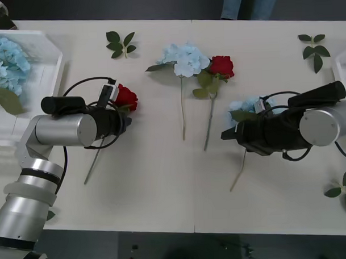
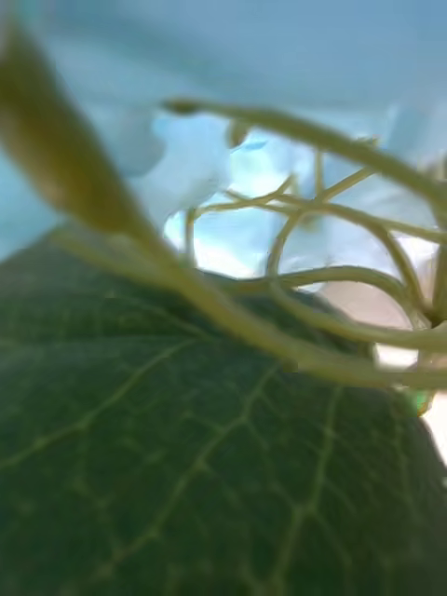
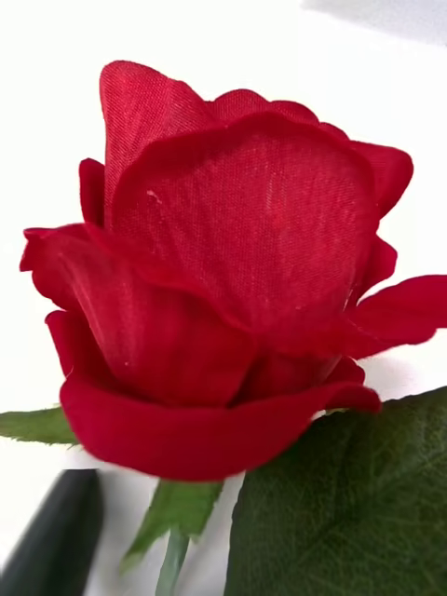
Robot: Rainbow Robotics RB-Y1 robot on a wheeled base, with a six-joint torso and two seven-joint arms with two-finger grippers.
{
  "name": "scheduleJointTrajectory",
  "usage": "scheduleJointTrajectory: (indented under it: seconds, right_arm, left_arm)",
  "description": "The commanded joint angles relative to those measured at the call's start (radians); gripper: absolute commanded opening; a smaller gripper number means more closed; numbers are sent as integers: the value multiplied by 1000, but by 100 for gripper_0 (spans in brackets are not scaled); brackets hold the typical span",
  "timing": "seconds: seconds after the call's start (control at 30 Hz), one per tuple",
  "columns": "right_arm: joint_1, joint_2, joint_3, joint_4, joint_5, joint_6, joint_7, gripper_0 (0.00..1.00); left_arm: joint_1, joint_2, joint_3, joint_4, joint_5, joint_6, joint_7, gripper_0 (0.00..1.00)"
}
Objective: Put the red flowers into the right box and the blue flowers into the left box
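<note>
I am bringing the left gripper point(image 1: 127, 121) low beside a red rose point(image 1: 126, 97) and the right gripper point(image 1: 227, 133) under a blue flower point(image 1: 243, 107) to reach their stems, with the left jaws open, but I cannot tell how far, nor can I tell the right jaws' opening.

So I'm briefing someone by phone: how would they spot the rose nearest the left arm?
Start at the left box, then move right to the left claw. The red rose lies alone at its tip, stem running under the arm; the other rose lies mid-table beside a blue flower.
</note>
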Motion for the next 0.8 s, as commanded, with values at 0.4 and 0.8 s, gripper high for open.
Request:
scheduleJointTrajectory:
  seconds: [0.4,0.8]
  right_arm:
    - [-36,-13,-16,29,29,-46,-24,100]
    - [-34,-12,-16,29,29,-55,-24,0]
  left_arm:
    - [-26,10,-13,-24,54,-10,39,0]
    - [-4,10,150,-260,406,263,30,0]
